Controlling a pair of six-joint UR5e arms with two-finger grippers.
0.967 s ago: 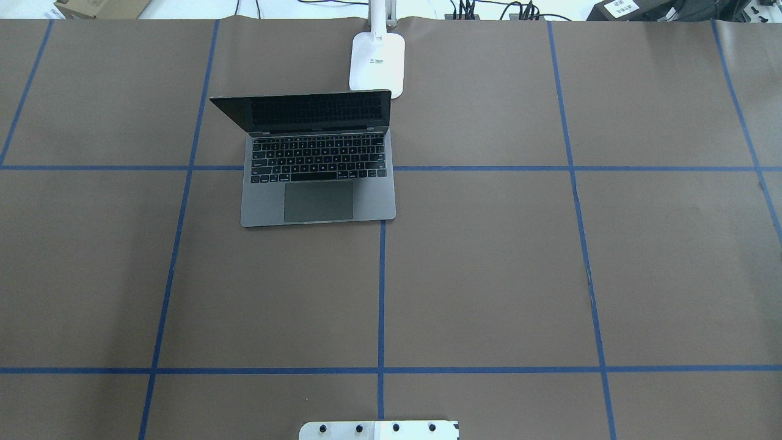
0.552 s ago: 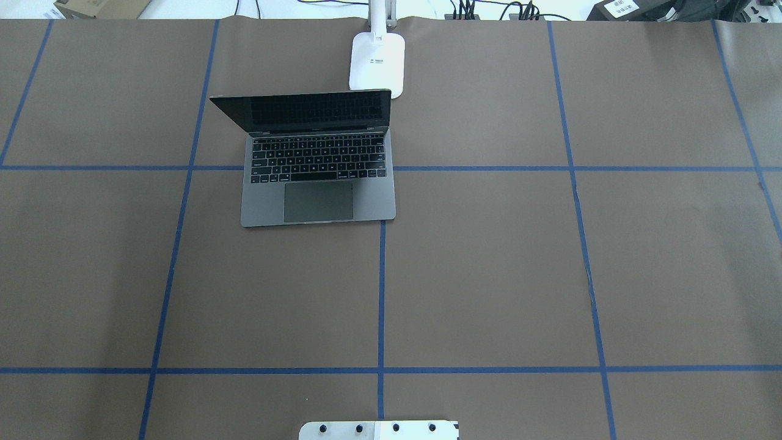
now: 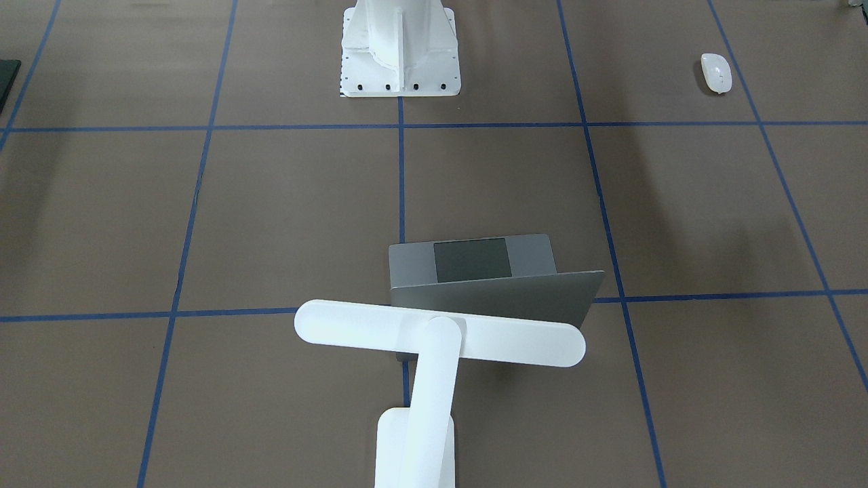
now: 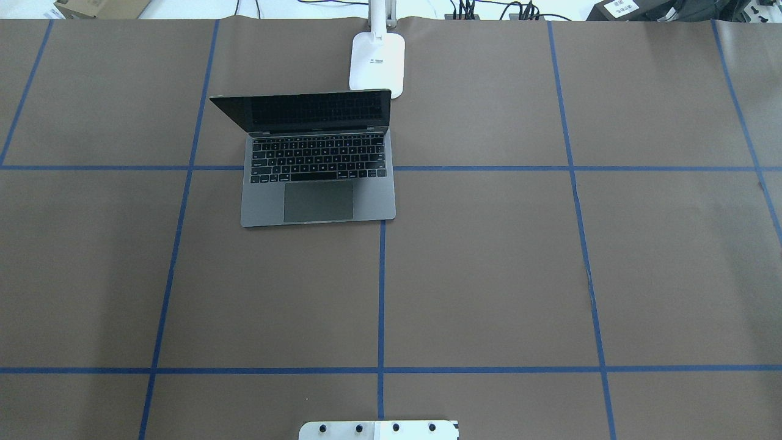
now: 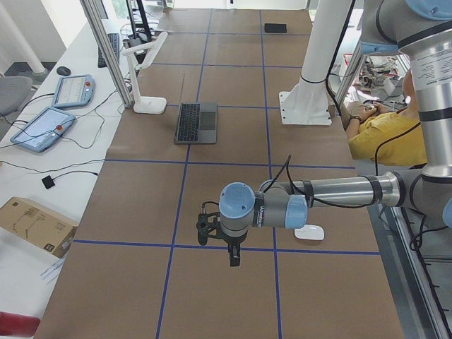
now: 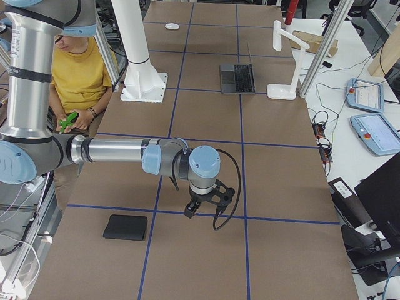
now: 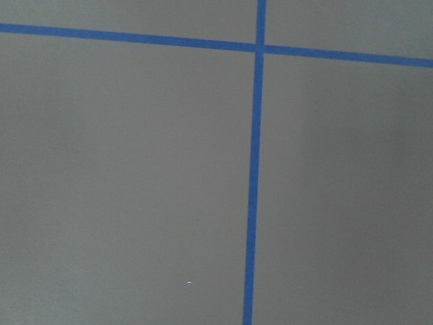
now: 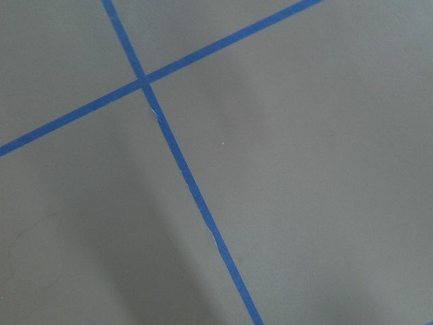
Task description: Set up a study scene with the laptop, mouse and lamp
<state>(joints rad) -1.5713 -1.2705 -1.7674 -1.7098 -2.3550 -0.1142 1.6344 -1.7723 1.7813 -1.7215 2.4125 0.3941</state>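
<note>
The laptop (image 4: 317, 183) stands open at the table's far middle, its screen facing the robot. The lamp (image 3: 441, 332) stands right behind it, its bar head over the lid; its base (image 4: 377, 61) is at the far edge. The mouse (image 3: 716, 72) lies alone near the robot's left side, beside my left forearm in the left side view (image 5: 308, 232). My left gripper (image 5: 233, 256) hangs over bare table beyond the mouse. My right gripper (image 6: 201, 210) hangs over bare table on the right. Both show only in the side views, and both are open.
The white pedestal (image 3: 400, 47) stands at the robot's edge. A thin black pad (image 6: 125, 227) lies near my right gripper. A person in yellow (image 6: 78, 69) sits behind the robot. Tablets (image 5: 53, 116) and cables lie on the side bench.
</note>
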